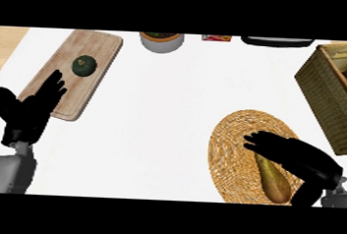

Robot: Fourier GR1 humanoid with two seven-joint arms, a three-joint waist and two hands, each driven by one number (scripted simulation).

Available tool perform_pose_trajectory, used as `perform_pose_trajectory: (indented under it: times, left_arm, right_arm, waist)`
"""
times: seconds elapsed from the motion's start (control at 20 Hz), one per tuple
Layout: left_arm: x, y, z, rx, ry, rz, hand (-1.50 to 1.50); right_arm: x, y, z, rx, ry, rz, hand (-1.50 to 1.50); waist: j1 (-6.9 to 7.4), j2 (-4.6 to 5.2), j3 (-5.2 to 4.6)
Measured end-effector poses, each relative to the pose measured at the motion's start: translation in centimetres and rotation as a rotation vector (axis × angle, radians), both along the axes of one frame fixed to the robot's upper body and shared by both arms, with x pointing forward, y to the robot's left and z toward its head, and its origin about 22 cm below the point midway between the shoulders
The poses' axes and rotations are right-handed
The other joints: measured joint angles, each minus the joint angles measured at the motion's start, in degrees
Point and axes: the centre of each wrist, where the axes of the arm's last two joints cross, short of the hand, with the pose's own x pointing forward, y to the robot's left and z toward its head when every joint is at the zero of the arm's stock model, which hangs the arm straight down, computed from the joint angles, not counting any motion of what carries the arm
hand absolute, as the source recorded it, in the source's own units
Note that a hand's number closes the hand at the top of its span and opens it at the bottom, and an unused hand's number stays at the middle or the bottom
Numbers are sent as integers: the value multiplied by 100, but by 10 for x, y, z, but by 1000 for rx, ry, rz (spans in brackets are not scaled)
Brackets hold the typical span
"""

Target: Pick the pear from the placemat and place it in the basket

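At the left edge of the white bench [162, 118] the left hand [27, 110] rests open, fingers straight and pointing up, its tips overlapping the lower corner of a wooden cutting board [99, 49]. On that board lies a dark green round fruit [83, 65], apart from the hand and no part of the job. Further along, at the far edge, stands a pale pot [162, 42] with something dark inside, and beside it a small red-and-white packet [217, 37] and a dark item cut off by the view. Moving right, the round woven placemat [233, 136] carries the pear [273, 181], which lies lengthwise with its broad brown end toward the near edge and its greener neck running up under the right hand [291, 153]. That hand is over the pear's upper part, fingers bent downward across it; whether they already clamp the fruit or only hover above it cannot be told from this angle. The wicker basket [326, 96] sits at the far right, just beyond the placemat's upper rim, its opening partly cut off. The step in hand looks like the grasp itself: the pear is not yet lifted. Next, I judge, the fingers must close round the pear, raise it off the mat, and carry it up and rightward over the basket's near wall before release.
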Motion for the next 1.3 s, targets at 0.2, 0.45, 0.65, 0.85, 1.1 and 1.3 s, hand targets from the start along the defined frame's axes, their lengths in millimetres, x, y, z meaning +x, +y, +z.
perform_pose_trajectory:
  times: [0.2, 0.45, 0.65, 0.85, 1.1, 1.3]
  left_arm:
    - [2, -4, 0, 0, -3, 3, 0]
    - [2, -1, 4, 0, 0, -1, 0]
    - [-1, -2, 2, 1, 1, -2, 0]
    - [0, -1, 0, -6, -2, -7, 0]
    - [1, 1, 2, -3, -7, 5, 0]
    - [3, -1, 5, -6, -18, -8, 0]
  right_arm:
    - [4, 6, -5, -33, -15, 15, 150]
    - [2, 12, -17, -103, -70, 82, 150]
    - [2, 15, -22, -109, -95, 98, 150]
    - [19, 25, -22, -78, -99, -133, 150]
    - [37, 25, -18, 23, -115, -611, 150]
    - [54, 34, -9, 87, -115, -964, 150]
  waist:
    - [1, -1, -4]
    - [11, -23, -30]
    - [19, -38, -43]
    - [29, -22, -50]
    - [-75, 35, -26]
    - [52, 88, -23]
